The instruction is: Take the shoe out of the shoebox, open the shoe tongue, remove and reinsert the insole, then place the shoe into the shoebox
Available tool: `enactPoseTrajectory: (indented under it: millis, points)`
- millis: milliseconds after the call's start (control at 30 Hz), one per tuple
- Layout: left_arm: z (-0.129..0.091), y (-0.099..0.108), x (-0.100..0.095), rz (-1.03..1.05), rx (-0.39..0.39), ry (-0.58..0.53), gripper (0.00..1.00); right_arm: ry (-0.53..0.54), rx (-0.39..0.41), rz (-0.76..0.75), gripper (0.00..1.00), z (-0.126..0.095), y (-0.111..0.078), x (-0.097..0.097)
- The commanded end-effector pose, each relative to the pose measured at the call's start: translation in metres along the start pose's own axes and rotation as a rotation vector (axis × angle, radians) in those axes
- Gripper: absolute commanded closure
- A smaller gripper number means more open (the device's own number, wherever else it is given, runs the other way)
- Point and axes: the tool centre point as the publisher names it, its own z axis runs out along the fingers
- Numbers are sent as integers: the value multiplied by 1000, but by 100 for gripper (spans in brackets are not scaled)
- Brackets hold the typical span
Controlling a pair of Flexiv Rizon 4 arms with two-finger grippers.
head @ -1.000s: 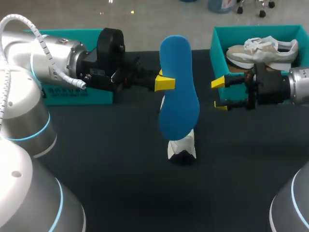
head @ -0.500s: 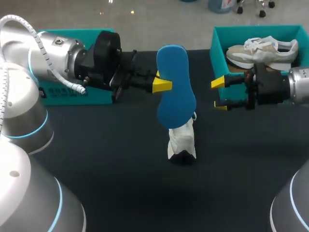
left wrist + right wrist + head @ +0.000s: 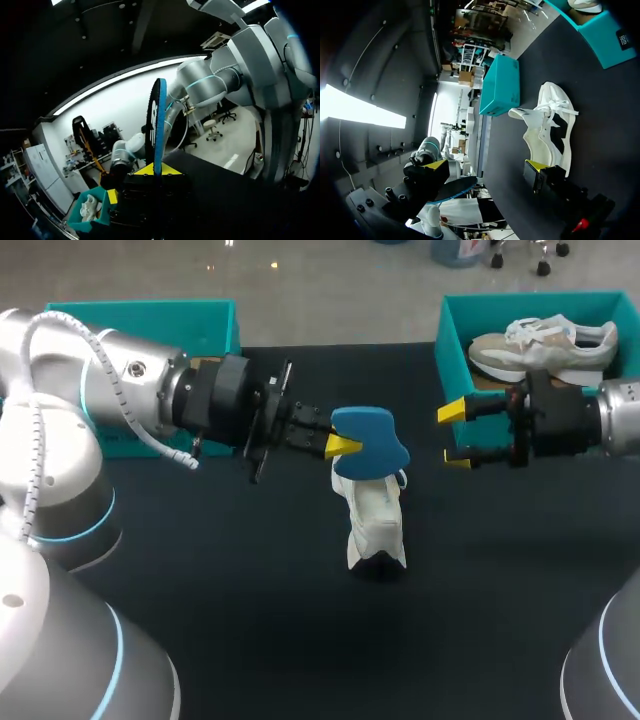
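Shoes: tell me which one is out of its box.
The white shoe, standing free under the blue insole that the left tool holds. The grey sneaker lies inside the teal shoebox at right.

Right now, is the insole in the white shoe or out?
Out. The left claw is shut on the blue insole, apart from the white shoe.

Black table [image 3: 260,640], second teal box [image 3: 150,318]
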Motion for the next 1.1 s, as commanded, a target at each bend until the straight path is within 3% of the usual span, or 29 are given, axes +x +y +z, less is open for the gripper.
enactPoseTrajectory:
  millis: [33, 500, 600, 733, 1100]
  points:
    - [8, 10, -6, 703, -26, 39, 100, -2, -1, 1, 0, 1, 0, 0]
    - [8, 10, -6, 703, -26, 39, 100, -2, -1, 1, 0, 1, 0, 0]
    - [6, 23, -6, 763, 2, -37, 100, -2, -1, 1, 0, 1, 0, 0]
    - [3, 38, -2, 897, -14, -27, 100, -2, -1, 1, 0, 1, 0, 0]
    - [5, 72, 12, 996, -83, 16, 100, -8, -5, -6, 0, -3, 0, 6]
